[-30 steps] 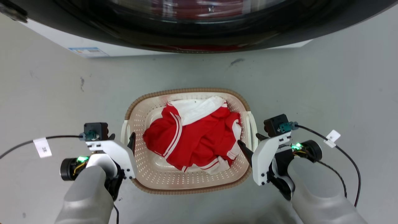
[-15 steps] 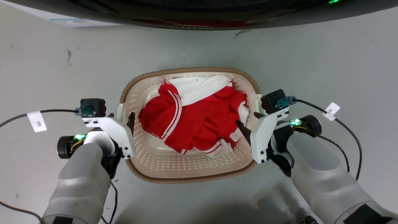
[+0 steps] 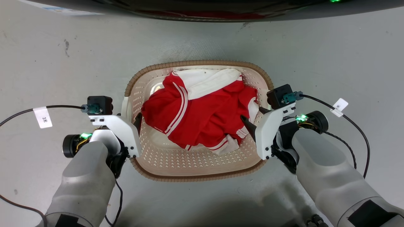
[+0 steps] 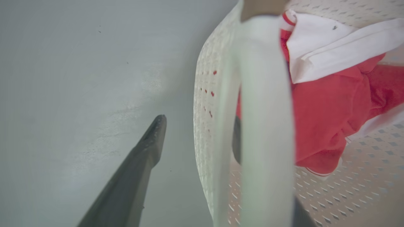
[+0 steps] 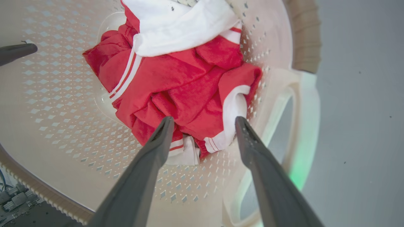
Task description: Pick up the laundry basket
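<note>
Grey scuffed floor (image 3: 315, 47) is noted across the head view. At 12 o'clock the dark curved front of a washing machine (image 3: 202, 9) is cut off by the frame edge.

Cream perforated plastic laundry basket (image 3: 202, 62), brown ribbed rim, is sited at centre, open side up. Its long axis is laid from 9 to 3 o'clock, with the white handles on the short ends, so one handle is offered to each arm. It is borne by the floor, not lifted clear.

Crumpled red garment (image 3: 202, 116), white-striped with a white panel, is heaped from the basket's centre toward 1 o'clock. The perforated bottom is left bare at 6 o'clock.

Left gripper (image 3: 127, 116) is placed at the basket's 9 o'clock, fingers spread and nothing clamped. In the left wrist view the outer finger (image 4: 142, 157) is seen outside the wall, over the floor. The other is partly hidden inside, behind the white left handle (image 4: 265, 126). The wall is thus straddled, judged ready for a pinch.

Right gripper (image 5: 203, 119) is placed at 3 o'clock, fingers parted and nothing held. In the right wrist view both tips are read over the basket's inside, with the white right handle (image 5: 303, 126) just beside the outer finger. That wall is not straddled.

The mirrored placement is judged to be meant for a level two-sided lift, so that the garment is not tipped out.
</note>
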{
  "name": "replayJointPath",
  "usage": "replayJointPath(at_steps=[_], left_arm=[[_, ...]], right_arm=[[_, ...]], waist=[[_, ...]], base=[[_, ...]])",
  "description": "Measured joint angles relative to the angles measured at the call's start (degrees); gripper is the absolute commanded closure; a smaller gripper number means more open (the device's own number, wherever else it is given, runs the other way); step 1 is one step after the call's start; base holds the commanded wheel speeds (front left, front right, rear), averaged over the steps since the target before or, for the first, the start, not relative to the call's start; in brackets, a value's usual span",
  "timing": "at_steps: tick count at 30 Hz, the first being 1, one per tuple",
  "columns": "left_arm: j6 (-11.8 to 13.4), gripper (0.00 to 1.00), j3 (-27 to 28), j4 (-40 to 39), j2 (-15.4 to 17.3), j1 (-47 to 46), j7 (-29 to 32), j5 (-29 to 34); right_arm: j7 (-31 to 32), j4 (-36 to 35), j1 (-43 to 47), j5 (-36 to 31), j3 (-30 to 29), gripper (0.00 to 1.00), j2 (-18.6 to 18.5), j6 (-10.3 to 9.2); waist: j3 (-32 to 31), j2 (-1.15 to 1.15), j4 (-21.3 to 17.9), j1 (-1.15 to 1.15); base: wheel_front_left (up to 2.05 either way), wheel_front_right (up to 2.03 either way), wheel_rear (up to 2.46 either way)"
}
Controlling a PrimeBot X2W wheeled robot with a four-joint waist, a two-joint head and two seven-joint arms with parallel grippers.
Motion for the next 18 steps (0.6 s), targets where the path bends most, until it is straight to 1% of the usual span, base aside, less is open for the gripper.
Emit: replayJointPath(at_steps=[1, 2, 3, 4, 6, 10, 18], left_arm=[[0.0, 0.03, -0.3, 0.12, 0.03, -0.02, 0.07, -0.41], [0.0, 0.54, -0.63, 0.3, 0.08, -0.08, 0.35, -0.71], [0.0, 0.73, -1.01, 0.44, 0.1, -0.12, 0.53, -1.01], [-0.01, 1.0, -1.43, 0.52, 0.08, -0.17, 0.57, -1.18], [-0.03, 1.0, -2.07, 0.67, -0.22, -0.44, 0.66, -1.79], [-0.02, 1.0, -2.82, 1.31, 0.27, -0.8, 0.46, -2.82], [-0.02, 1.0, -4.24, 2.23, 0.2, -0.89, 0.22, -5.09]], right_arm=[[-0.05, -0.07, -0.02, 0.24, 0.25, 0.0, 0.0, 0.0], [0.02, -0.19, -0.02, 0.6, 0.58, 0.0, -0.01, 0.0], [0.01, -0.24, -0.03, 0.96, 0.87, 0.0, -0.01, 0.0], [0.01, -0.25, -0.03, 1.34, 1.15, 0.0, 0.0, 0.0], [0.07, -0.69, -0.04, 2.53, 1.71, 1.0, 0.09, 0.0], [0.25, -0.42, -0.03, 3.72, 2.88, 1.0, -0.21, -0.03], [0.02, 0.07, -0.03, 6.5, 4.86, 1.0, -0.33, -0.03]], waist=[[0.05, 0.0, -0.02, 0.0], [0.13, 0.0, -0.01, 0.0], [0.23, 0.0, 0.0, 0.0], [0.33, 0.0, 0.01, 0.0], [0.51, 0.0, 0.02, 0.0], [0.69, 0.0, 0.02, 0.0], [0.09, 0.0, -0.02, 0.0]], base=[[0.0, 0.0, 0.0], [0.0, 0.0, 0.0], [0.0, 0.0, 0.0], [0.0, 0.0, 0.0], [0.0, 0.0, 0.0], [0.0, 0.0, 0.0], [0.0, 0.0, 0.0]])
